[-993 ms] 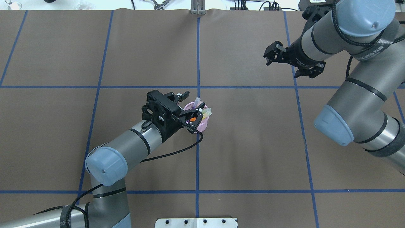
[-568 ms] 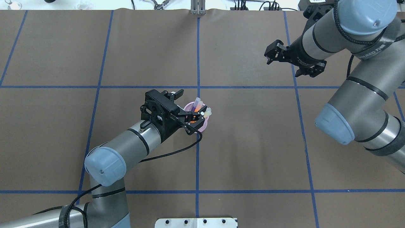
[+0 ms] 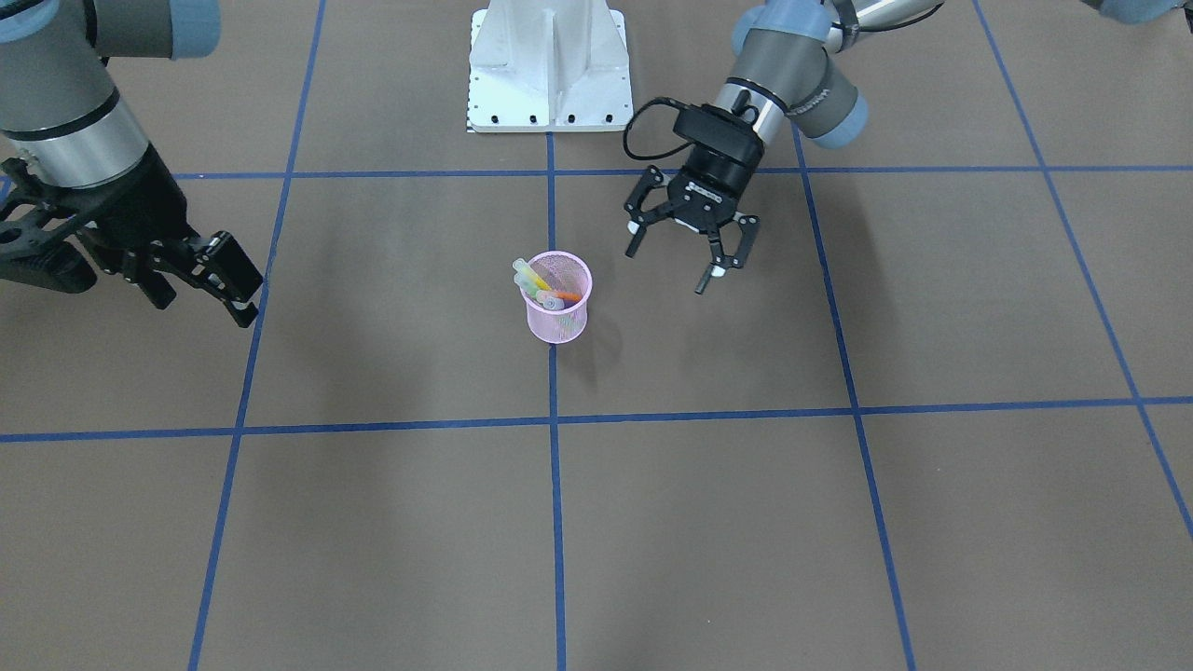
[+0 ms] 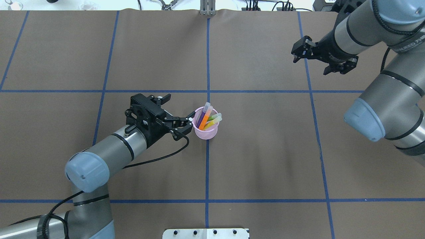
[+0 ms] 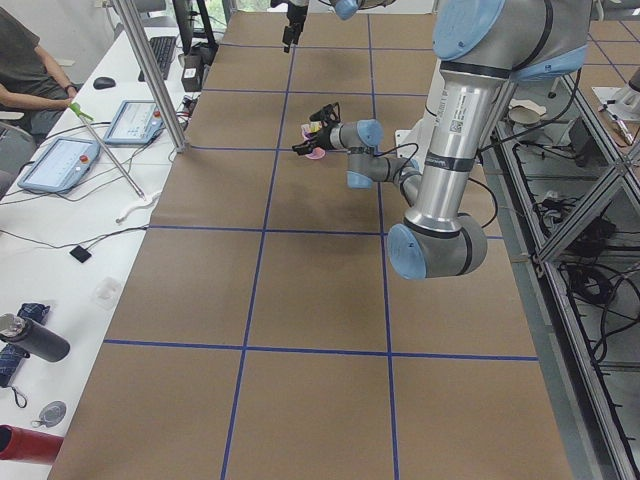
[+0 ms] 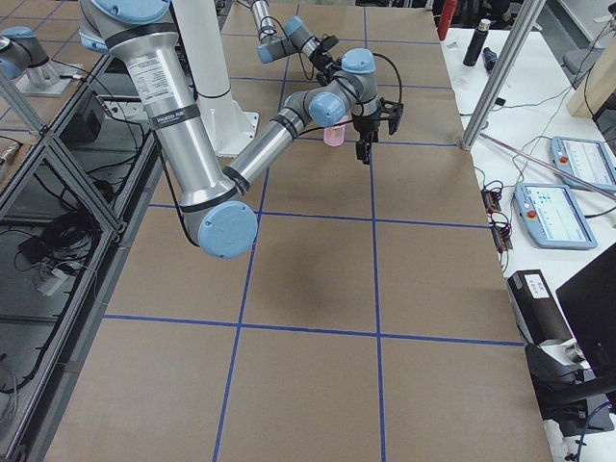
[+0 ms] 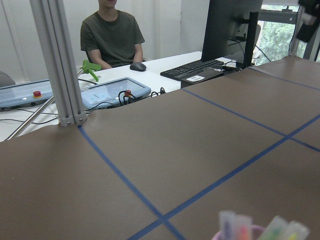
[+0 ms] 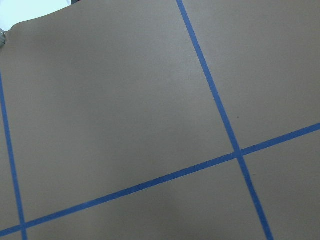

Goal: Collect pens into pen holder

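The pink mesh pen holder [image 4: 206, 130] stands upright near the table's middle, on the central blue line. Purple, orange, green and yellow pens [image 4: 207, 118] lean inside it, pale caps up; they also show in the front view as pens [image 3: 541, 284] in the holder [image 3: 557, 317]. My left gripper [image 4: 179, 111] hangs open and empty just left of the cup, one fingertip close to its rim; in the front view this gripper [image 3: 666, 270] is apart from the cup. The left wrist view shows the pen caps [image 7: 260, 227] at its bottom edge. My right gripper [image 4: 310, 66] is open and empty, far off at the back right.
Brown table cover with a blue tape grid [image 4: 208, 59]. The robot's white base plate [image 3: 548, 65] sits at the near edge. A person [image 7: 112, 35] sits at a side desk with tablets, keyboard and monitor beyond an aluminium post [image 7: 60, 60].
The left gripper was over the cup with the orange pen; now that pen stands in the cup and the open gripper has drawn back leftward. The right gripper moved further right and back.
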Controlling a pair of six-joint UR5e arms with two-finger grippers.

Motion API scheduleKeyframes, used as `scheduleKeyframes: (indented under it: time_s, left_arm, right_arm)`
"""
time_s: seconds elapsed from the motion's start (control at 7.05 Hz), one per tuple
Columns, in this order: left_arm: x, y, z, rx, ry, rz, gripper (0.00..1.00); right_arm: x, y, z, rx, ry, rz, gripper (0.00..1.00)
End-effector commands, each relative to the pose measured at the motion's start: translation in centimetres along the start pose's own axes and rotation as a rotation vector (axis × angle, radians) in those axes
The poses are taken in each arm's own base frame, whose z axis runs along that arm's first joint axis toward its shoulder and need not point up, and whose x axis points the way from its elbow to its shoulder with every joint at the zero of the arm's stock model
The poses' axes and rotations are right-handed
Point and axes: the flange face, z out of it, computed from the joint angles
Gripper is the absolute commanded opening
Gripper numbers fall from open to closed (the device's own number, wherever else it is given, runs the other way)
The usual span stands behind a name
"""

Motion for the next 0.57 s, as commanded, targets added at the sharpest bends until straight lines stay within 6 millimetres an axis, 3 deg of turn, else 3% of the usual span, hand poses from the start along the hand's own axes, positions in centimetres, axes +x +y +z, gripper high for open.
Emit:
scheduleKeyframes:
  time_s: [0.0,0.14,0.43]
  left_arm:
    - [-12.8,-0.3,-0.2,-0.233,-0.069,-0.043,0.99]
    - [-18.5,-1.7,-0.6,-0.372,-0.105,-0.097,0.99]
    - [-27.8,-3.7,-2.6,-0.658,-0.190,-0.279,0.99]
  right_arm:
    - [9.2,-3.9,-1.0,-0.007,0.053,-0.107,1.00]
    - [12.4,-6.3,-1.3,-0.025,0.058,-0.136,1.00]
    - [19.0,-9.9,-1.1,-0.066,0.070,-0.181,1.00]
